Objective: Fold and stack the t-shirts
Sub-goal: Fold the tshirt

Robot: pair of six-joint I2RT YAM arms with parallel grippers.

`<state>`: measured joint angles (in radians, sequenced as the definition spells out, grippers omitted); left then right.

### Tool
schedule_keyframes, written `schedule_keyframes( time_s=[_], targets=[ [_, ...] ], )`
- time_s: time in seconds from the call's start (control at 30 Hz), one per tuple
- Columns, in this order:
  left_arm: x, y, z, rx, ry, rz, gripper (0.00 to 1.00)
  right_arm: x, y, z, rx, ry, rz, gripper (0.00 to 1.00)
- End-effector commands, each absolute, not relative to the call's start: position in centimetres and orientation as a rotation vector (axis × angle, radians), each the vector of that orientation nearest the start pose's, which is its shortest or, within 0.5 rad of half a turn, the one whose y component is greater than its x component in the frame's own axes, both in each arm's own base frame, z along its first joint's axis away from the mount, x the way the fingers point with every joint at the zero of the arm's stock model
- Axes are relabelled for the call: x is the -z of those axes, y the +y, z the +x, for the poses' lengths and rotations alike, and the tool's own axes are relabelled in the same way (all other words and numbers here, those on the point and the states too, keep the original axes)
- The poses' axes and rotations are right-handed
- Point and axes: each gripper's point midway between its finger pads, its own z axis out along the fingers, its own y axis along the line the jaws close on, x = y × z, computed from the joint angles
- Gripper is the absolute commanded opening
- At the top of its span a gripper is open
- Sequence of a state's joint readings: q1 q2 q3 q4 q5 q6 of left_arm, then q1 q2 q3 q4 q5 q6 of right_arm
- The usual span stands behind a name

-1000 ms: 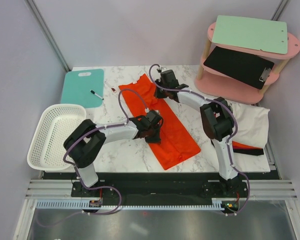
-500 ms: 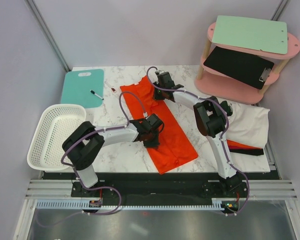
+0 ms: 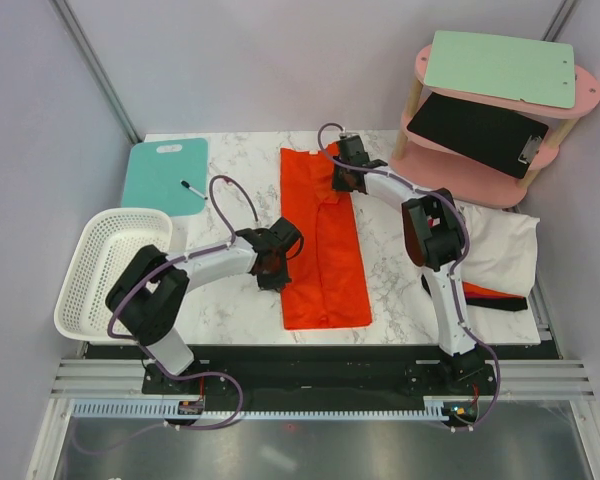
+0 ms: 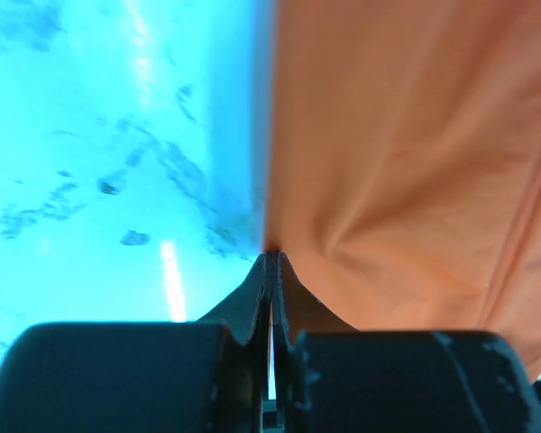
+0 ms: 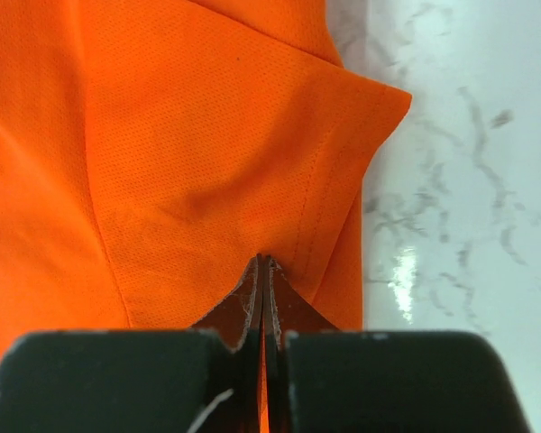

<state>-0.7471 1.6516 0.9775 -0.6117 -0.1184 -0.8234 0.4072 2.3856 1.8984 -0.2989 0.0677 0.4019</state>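
Shirt swung from a diagonal lie to straight: the orange-red t-shirt now runs as a long narrow strip from the far side of the marble table down to the near edge. Both arms shifted with it.

Top view:
- The left gripper is at the strip's left edge, about two thirds of the way down.
- The right gripper is on the upper right part, near the sleeve.
- Jaw state is not readable from here.

Left wrist view: the left gripper is pinched tight on the cloth edge, with the fabric puckering out from the tips. The t-shirt fills the right half and bare table the left, tinted cyan.

Right wrist view: the right gripper is clamped on the t-shirt beside a hemmed seam. A sleeve corner sticks out to the right over the marble. The stitching shows only in this view.

Only in the top view:
- A white basket hangs off the left table edge.
- A teal cutting board at far left has a marker on it.
- A pink shelf at far right holds a green clipboard and a black one.
- A white cloth lies at right, with a second t-shirt partly showing at its near edge.
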Motion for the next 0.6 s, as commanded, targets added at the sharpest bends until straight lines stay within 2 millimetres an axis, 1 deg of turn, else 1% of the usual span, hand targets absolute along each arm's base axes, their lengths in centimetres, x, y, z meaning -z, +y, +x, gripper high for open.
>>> schedule_keyframes(
  time_s=[0.0,0.1,0.13,0.17,0.2,0.23,0.27,0.3,0.33,0.37,0.4,0.43,0.47,0.5,0.53,0.57],
  targets=[
    [-2.9,-20.6,23.8,0.106,2.815,-0.092,0.02,-3.4,21.8,55.3,-0.204,2.389,0.091,0.0],
    [-3.2,-21.5,24.5,0.136,2.806,-0.05,0.02,-4.2,23.2,55.9,-0.293,2.367,0.032,0.0],
    [-3.5,-21.7,24.6,0.149,2.797,-0.025,0.02,-5.4,23.6,56.3,-0.324,2.328,0.023,0.0],
    [-4.0,-22.0,24.8,0.158,2.779,-0.014,0.02,-6.2,24.0,56.3,-0.358,2.308,0.004,0.0],
    [-5.0,-22.0,25.0,0.181,2.748,-0.016,0.02,-7.7,24.4,56.8,-0.388,2.251,-0.004,0.0],
    [-5.5,-21.9,25.2,0.189,2.728,-0.014,0.02,-9.4,24.3,56.3,-0.402,2.223,-0.007,0.0],
    [-6.1,-21.5,25.3,0.176,2.701,-0.021,0.02,-10.7,24.2,56.2,-0.413,2.199,-0.007,0.0],
    [-7.3,-21.3,25.4,0.197,2.665,-0.031,0.08,-11.2,24.0,55.6,-0.417,2.187,-0.009,0.0],
    [-7.8,-21.1,25.4,0.204,2.648,-0.039,0.19,-14.5,23.9,55.1,-0.435,2.136,-0.01,0.0],
    [-7.9,-20.4,25.3,0.184,2.636,-0.064,0.25,-15.5,23.6,54.5,-0.441,2.122,-0.011,0.0],
    [-8.2,-20.2,25.1,0.194,2.629,-0.071,0.65,-14.8,23.0,53.2,-0.432,2.149,-0.006,0.01],
    [-9.0,-20.1,24.9,0.22,2.606,-0.081,0.81,-17.5,22.6,52.0,-0.45,2.111,-0.003,0.05],
    [-8.6,-19.6,24.3,0.214,2.615,-0.085,0.84,-17.9,22.2,50.9,-0.453,2.112,0.004,0.06],
    [-8.8,-19.6,24.1,0.229,2.609,-0.089,0.86,-15.9,21.4,48.8,-0.439,2.167,0.01,0.08],
    [-9.2,-19.5,23.8,0.254,2.595,-0.109,0.87,-18.1,20.8,47.3,-0.457,2.132,0.026,0.13],
    [-8.8,-19.4,23.3,0.274,2.602,-0.112,0.91,-17.8,20.5,46.1,-0.466,2.143,0.029,0.16]
  ],
)
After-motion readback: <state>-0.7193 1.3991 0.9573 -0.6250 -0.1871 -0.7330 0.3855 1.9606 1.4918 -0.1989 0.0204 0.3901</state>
